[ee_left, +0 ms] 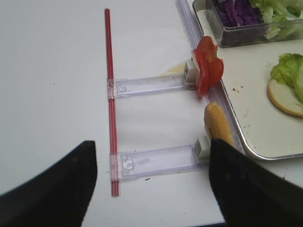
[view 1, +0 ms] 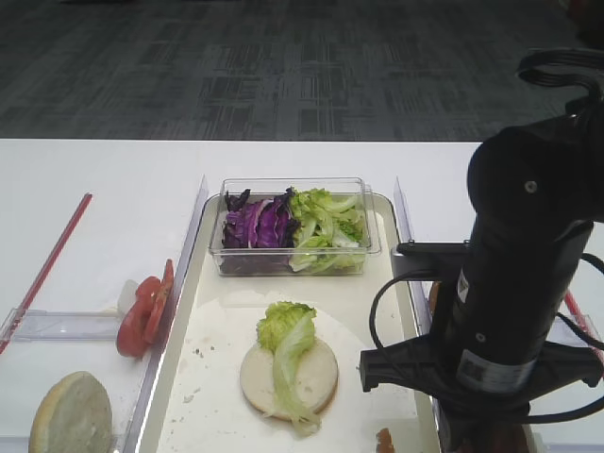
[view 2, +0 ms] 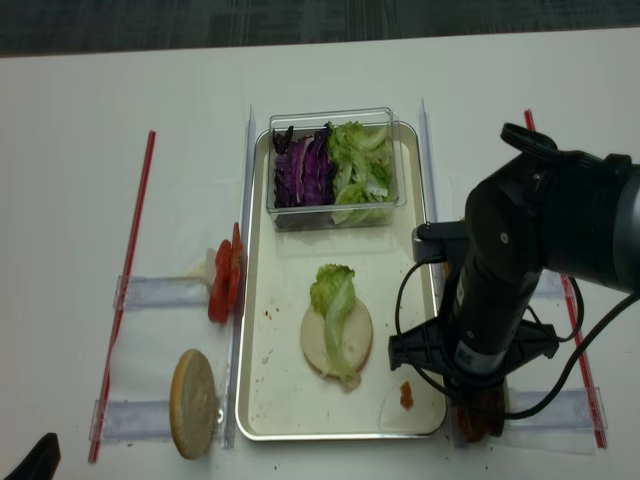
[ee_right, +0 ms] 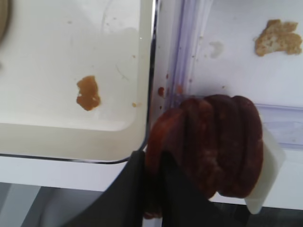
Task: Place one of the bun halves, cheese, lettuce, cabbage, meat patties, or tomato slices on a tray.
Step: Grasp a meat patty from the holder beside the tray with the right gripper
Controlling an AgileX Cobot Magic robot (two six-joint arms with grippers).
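Note:
Beside the cream tray's (ee_right: 71,47) right rim stands a stack of reddish-brown meat patties (ee_right: 222,142) on edge. My right gripper (ee_right: 154,159) is shut on the leftmost patty, one dark finger on each face. The exterior views show only the right arm (view 1: 519,283) above that spot. On the tray (view 2: 262,330) lies a flat bun half (view 2: 322,348) with a lettuce leaf (view 2: 335,290) on it. Tomato slices (ee_left: 208,66) and a domed bun half (ee_left: 218,123) stand left of the tray. My left gripper (ee_left: 151,189) hangs open over bare table. No cheese is in view.
A clear tub (view 1: 293,257) at the tray's far end holds purple cabbage (view 1: 260,226) and lettuce (view 1: 326,226). Clear plastic holders (ee_left: 151,85) and a red strip (ee_left: 110,94) lie on the left. A sauce smear (ee_right: 88,93) marks the tray's near right corner.

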